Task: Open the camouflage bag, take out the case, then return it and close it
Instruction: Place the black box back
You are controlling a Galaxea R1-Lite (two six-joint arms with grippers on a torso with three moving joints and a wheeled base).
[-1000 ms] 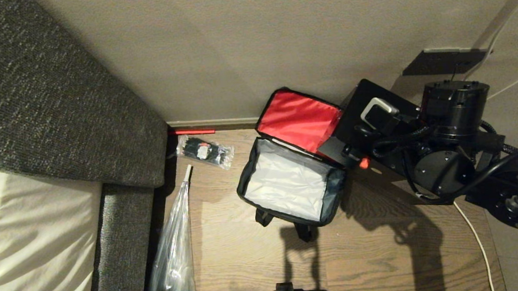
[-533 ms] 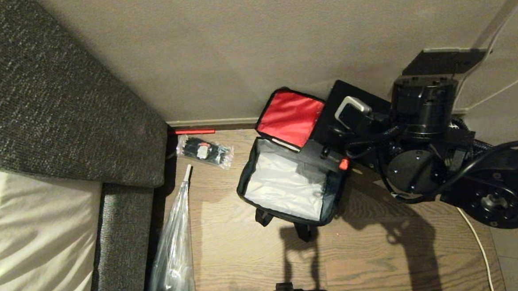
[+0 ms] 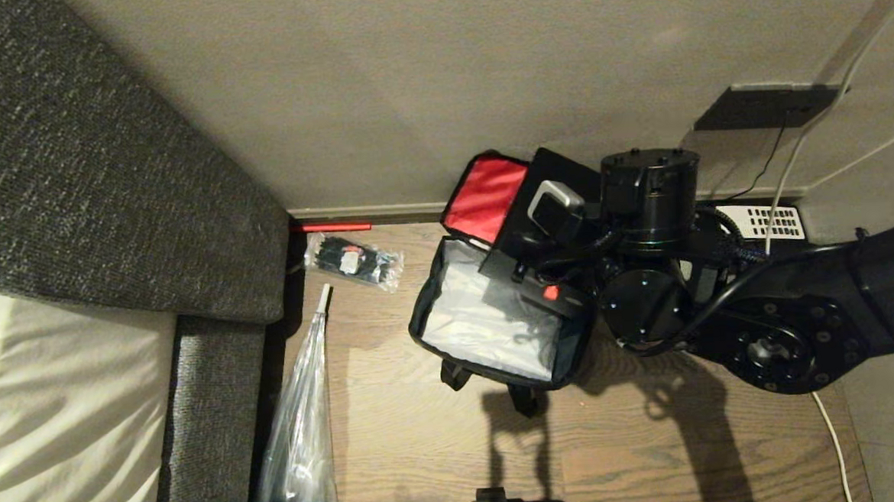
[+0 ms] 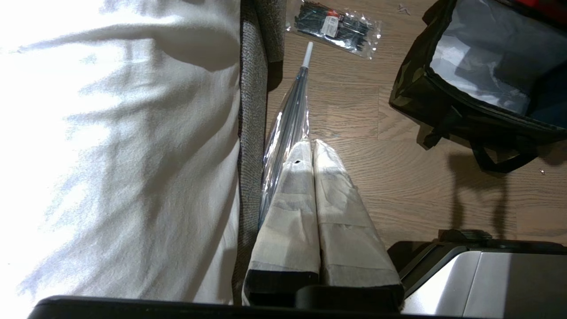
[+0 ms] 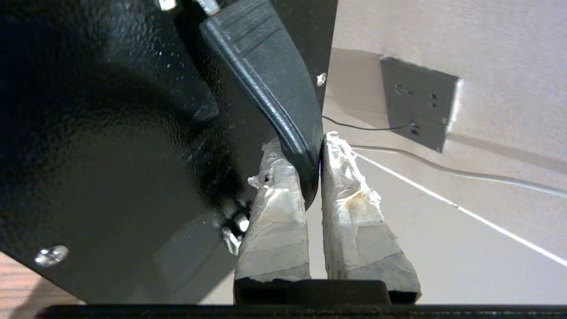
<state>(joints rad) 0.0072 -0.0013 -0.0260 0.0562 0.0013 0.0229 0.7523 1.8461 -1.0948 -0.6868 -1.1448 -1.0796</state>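
The case [image 3: 528, 258] hangs from the right claw [image 5: 313, 175], whose taped fingers [image 5: 354, 212] are clamped on its long black handle [image 5: 270, 88]. Carrying it by the handle lets it dangle below the claw so it can be lowered straight down; I judge this to be the return step. It sits tilted over the far corner of the camouflage bag [image 3: 453, 358], which lies on the wood floor [image 3: 656, 454] beneath the claw, its red-lined lid [image 3: 486, 195] thrown back toward the wall so the silvery inside [image 3: 474, 322] is clear to receive it. The case's red button [image 3: 551, 292] faces up.

The left claw [image 4: 313, 153] is parked well away from the bag, fingers pressed together and empty, beside the sofa edge [image 4: 250, 133], over a clear wrapped umbrella [image 4: 290, 115].

From the head view, the right arm [image 3: 765, 334] covers the near side of the case and the bag's right wall, so whether the case's lower edge is already inside the opening or touching the rim cannot be told. The grip itself shows only in the right wrist view, where the case fills much of the picture. A clear packet of black ties [image 3: 352, 262] lies on the floor to the left of the bag, well away from the right claw.
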